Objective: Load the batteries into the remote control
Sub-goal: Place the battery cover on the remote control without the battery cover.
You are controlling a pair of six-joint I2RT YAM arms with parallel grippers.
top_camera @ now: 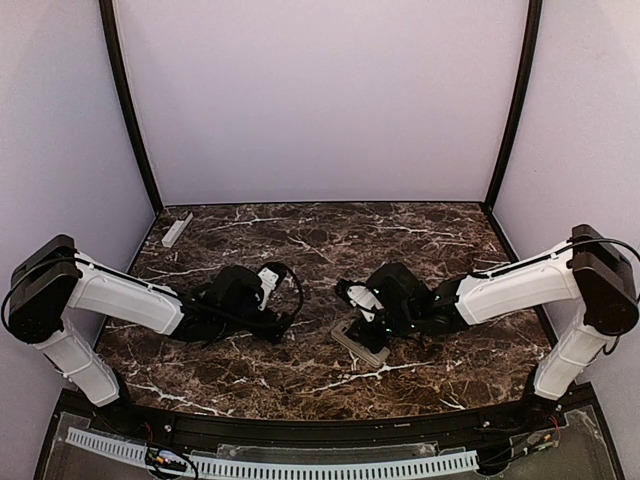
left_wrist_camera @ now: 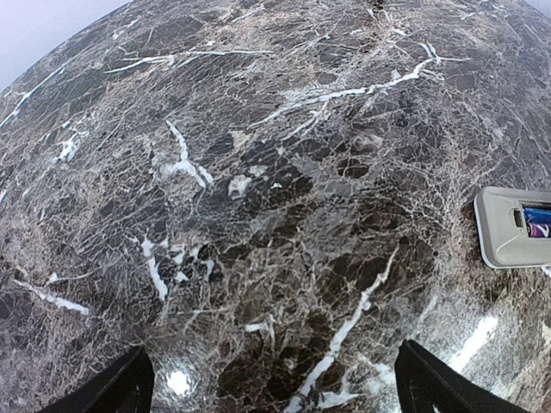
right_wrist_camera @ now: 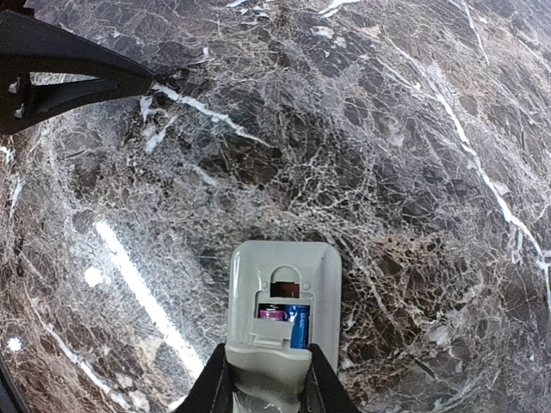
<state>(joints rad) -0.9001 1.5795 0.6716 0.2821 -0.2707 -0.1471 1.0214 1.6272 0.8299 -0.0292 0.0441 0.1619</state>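
Note:
The remote control (right_wrist_camera: 284, 271) lies back-up on the marble, and it also shows in the top view (top_camera: 356, 342). Its battery bay is open. A blue battery (right_wrist_camera: 299, 325) lies in the bay beside a second battery with a purple end (right_wrist_camera: 273, 314). My right gripper (right_wrist_camera: 267, 372) is shut on a pale grey battery cover (right_wrist_camera: 263, 361), held at the near end of the bay and partly over it. My left gripper (left_wrist_camera: 275, 391) is open and empty over bare marble. The remote's end (left_wrist_camera: 508, 228) sits at the right edge of its view.
A narrow plain pale grey bar (top_camera: 177, 229) lies at the far left of the table by the wall. The left arm's black finger (right_wrist_camera: 69, 77) reaches into the upper left of the right wrist view. Walls enclose the table on three sides.

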